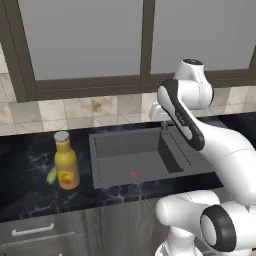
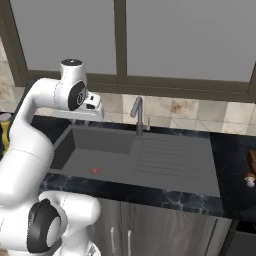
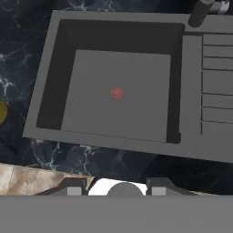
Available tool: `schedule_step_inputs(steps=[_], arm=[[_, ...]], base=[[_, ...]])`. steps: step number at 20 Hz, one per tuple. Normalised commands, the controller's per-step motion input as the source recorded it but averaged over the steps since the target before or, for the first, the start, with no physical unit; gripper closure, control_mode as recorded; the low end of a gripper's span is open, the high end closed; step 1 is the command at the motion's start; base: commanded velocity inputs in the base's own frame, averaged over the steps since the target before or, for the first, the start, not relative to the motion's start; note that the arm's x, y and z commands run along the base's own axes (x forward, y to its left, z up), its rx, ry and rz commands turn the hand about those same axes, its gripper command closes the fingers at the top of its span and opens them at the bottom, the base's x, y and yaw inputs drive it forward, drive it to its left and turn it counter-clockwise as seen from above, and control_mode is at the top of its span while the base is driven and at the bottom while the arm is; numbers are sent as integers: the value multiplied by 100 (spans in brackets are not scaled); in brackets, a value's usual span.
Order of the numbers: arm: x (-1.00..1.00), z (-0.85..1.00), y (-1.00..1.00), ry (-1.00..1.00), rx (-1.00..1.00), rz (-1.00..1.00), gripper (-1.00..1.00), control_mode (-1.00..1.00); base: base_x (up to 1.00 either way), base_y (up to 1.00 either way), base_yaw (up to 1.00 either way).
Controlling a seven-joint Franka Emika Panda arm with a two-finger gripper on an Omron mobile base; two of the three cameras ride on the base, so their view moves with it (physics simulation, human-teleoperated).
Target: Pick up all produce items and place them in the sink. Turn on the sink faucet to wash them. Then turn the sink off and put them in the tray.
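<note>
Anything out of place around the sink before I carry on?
Nothing spilled or damaged. The sink basin holds no produce. The green vegetable lies on the counter, tucked behind the yellow bottle, and a small tan item sits far right.

I'm in a kitchen. A dark marble counter (image 1: pixel 30 192) runs across the lower frame, with a dark grey sink (image 1: pixel 132 155) and ridged drainboard set into it, and a slim faucet (image 2: pixel 137 116) behind. Beige wall tiles (image 1: pixel 90 110) and a big brown-framed window (image 1: pixel 145 40) fill the upper frame; cabinet fronts with handles (image 2: pixel 160 230) sit along the bottom.
</note>
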Motion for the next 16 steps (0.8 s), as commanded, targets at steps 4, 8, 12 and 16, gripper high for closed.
schedule_step_inputs(steps=[4,8,12,16], arm=[[0,0,0,0,0,0,-100,100],[0,0,0,0,0,0,-100,100],[0,0,0,0,0,0,-100,100],[0,0,0,0,0,0,-100,100]], base=[[-2,-7,0],[-21,-28,-3],[-12,-32,-4],[-17,-6,-3]])
